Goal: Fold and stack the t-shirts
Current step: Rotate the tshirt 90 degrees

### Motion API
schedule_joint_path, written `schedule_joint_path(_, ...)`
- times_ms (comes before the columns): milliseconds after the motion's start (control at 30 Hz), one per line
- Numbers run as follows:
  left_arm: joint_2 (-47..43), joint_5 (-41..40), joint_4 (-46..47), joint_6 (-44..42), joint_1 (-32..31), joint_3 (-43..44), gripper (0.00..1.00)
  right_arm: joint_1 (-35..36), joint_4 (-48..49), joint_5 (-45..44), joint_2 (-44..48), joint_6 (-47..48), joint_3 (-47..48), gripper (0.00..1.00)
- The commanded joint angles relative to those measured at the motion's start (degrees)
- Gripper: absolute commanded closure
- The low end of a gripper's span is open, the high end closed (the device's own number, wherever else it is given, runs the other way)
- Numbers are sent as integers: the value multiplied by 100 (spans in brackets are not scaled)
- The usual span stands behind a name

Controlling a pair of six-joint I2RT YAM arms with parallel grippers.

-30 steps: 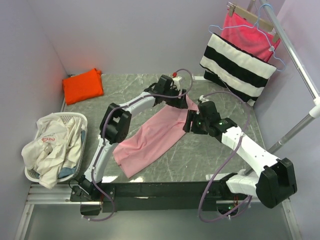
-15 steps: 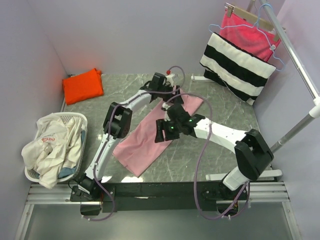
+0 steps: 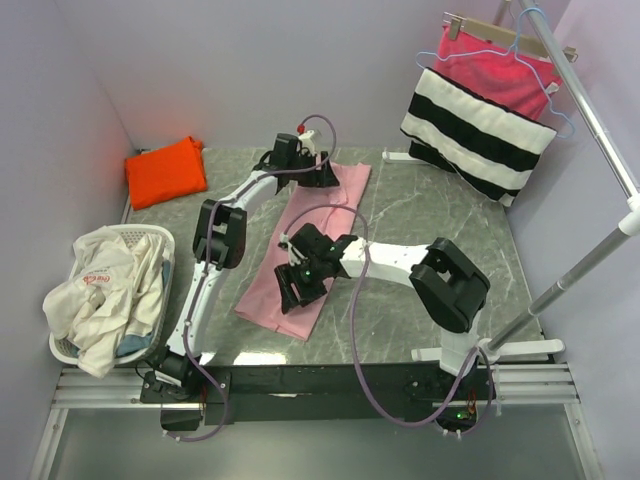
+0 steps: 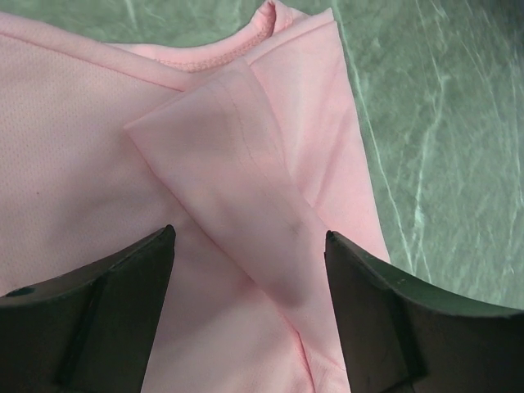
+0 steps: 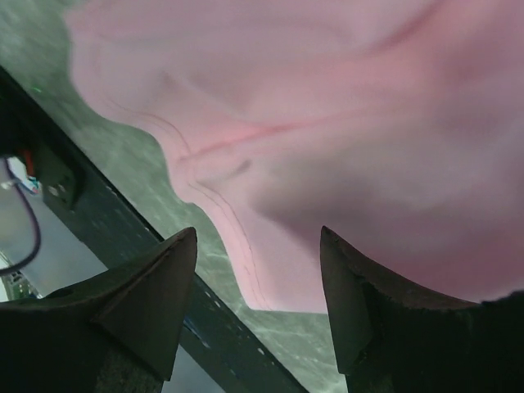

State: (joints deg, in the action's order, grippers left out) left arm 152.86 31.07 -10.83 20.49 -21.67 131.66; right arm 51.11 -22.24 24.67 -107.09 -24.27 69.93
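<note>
The nearer t-shirt [image 3: 268, 288] lay mid-table [image 3: 440, 220], running from near left to far right. My left gripper [image 3: 320, 174] stood over its far end, by the collar; my right gripper [image 3: 297, 285] stood over its near end, perhaps touching it, though I could not tell. The other t-shirt [image 3: 165, 172] lay in the far left corner. At the table's left edge, the basket [image 3: 165, 285] held a heap of clothes [image 3: 100, 290]. Beyond the far right corner, the front cloth [image 3: 475, 135] hung before the cloth on a hanger [image 3: 495, 75], beside the rail [image 3: 590, 110] along the right side.
</note>
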Motion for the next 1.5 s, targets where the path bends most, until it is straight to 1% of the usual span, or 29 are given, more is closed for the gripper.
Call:
schedule_joint_path(0, -98, -470, -7, -10, 137, 53, 20, 22, -482, -251, -75, -51, -172, 32)
schedule_joint_path(167, -274, -628, 72, 51, 383, -26, 20, 21, -825, -883, 135, -332, -813, 32)
schedule_joint_path(333, -458, -777, 11, -10, 585, -78, 20, 30, -1203, -1718, 381, -517, -1340, 31)
schedule_joint_path(433, -651, -796, 116, -36, 664, -367, 20, 39, -1318, -2061, 495, -570, -1517, 31)
schedule_joint_path(567, -722, -831, 151, -107, 682, -395, 20, 39, -1282, -2360, 856, -439, -1509, 31)
schedule_joint_path(700, -923, -734, 194, -81, 682, -404, 20, 13, -1257, -2861, 1566, -359, -1369, 29)
schedule_joint_path(733, -1037, -725, 291, -54, 682, -604, 20, -22, -1248, -2984, 1690, -350, -1307, 29)
schedule_joint_path(800, -1388, -716, 572, 60, 682, -842, 19, -206, -1125, -3116, 2040, -298, -1158, 28)
schedule_joint_path(867, -1556, -673, 810, 165, 682, -992, 18, -417, -1011, -3222, 2244, -367, -1087, 28)
schedule_joint_path(900, -1609, -629, 837, 201, 673, -975, 17, -696, -958, -3240, 2454, -385, -1061, 28)
schedule_joint_path(1000, -1531, -383, 749, 359, 664, -651, 17, -1137, -677, -3257, 2841, -517, -1069, 28)
schedule_joint_path(1033, -1470, -313, 740, 411, 629, -441, 17, -1417, -624, -3249, 2895, -535, -1052, 27)
schedule_joint_path(1133, -1189, -172, 573, 482, 515, -54, 16, -1691, -440, -3398, 2966, -474, -938, 27)
schedule_joint_path(1200, -1031, 56, 670, 622, 436, 0, 16, -1771, -386, -3468, 2835, -350, -780, 27)
schedule_joint_path(1267, -934, 57, 722, 649, 313, 9, 16, -1824, -395, -3513, 2668, -263, -657, 27)
schedule_joint_path(1333, -785, -161, 688, 553, 164, 61, 16, -1868, -395, -3478, 2439, -236, -516, 27)
schedule_joint_path(1367, -723, -250, 609, 370, 111, 132, 16, -1868, -386, -3442, 2386, -236, -489, 27)
schedule_joint_path(1400, -609, -355, 356, 255, 58, 211, 17, -1877, -360, -3407, 2299, -253, -463, 27)
schedule_joint_path(1433, -556, -687, 275, 141, -38, 298, 17, -1868, -343, -3372, 2280, -262, -463, 27)
schedule_joint_path(1467, -546, -855, 205, -43, -74, 291, 18, -1885, -290, -3320, 2263, -297, -472, 27)
